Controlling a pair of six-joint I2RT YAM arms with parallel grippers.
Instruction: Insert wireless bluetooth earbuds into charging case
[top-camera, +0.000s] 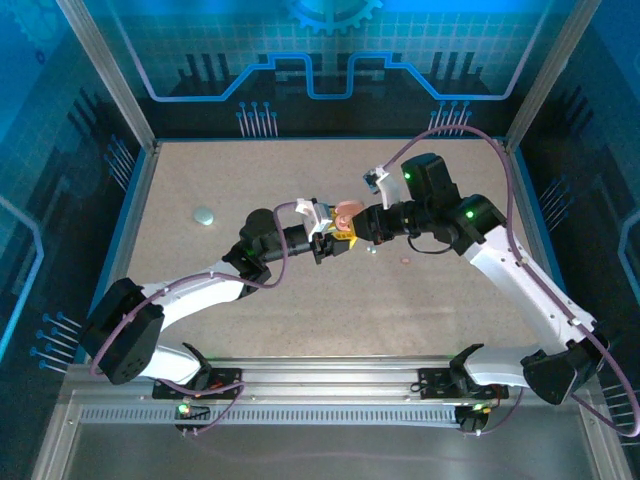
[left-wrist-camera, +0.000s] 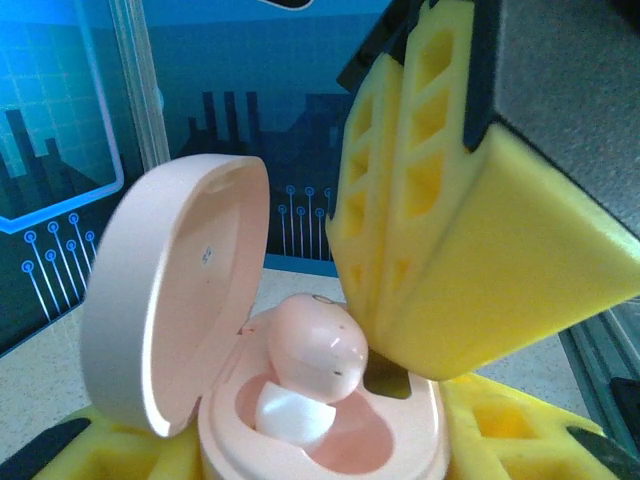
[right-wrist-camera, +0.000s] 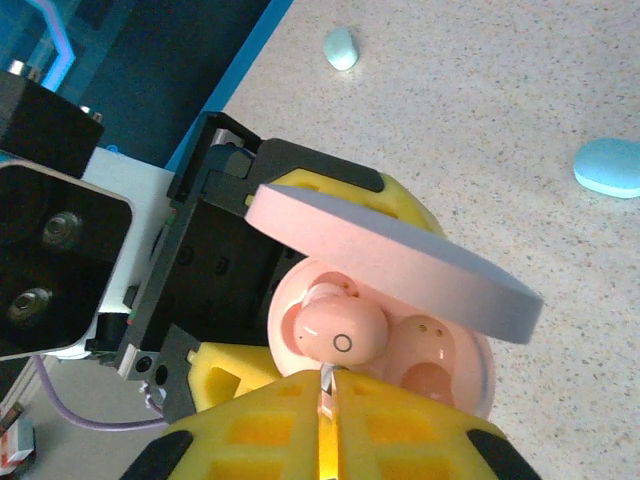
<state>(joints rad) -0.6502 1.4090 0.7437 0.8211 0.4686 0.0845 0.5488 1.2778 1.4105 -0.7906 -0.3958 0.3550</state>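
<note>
Pushing off-centre with the right gripper's (right-wrist-camera: 326, 390) pressed-together jaws, the half-seated earbud (right-wrist-camera: 340, 335) could be flicked out. The charging case (right-wrist-camera: 445, 345) is pinched in the left gripper's (top-camera: 327, 244) jaws.

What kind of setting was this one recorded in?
Most likely a purpose-built robot workcell or demo booth rather than a home or factory floor. A speckled tabletop is fenced by aluminium frame posts, and blue circuit-pattern wall panels stand behind and to the sides.
</note>
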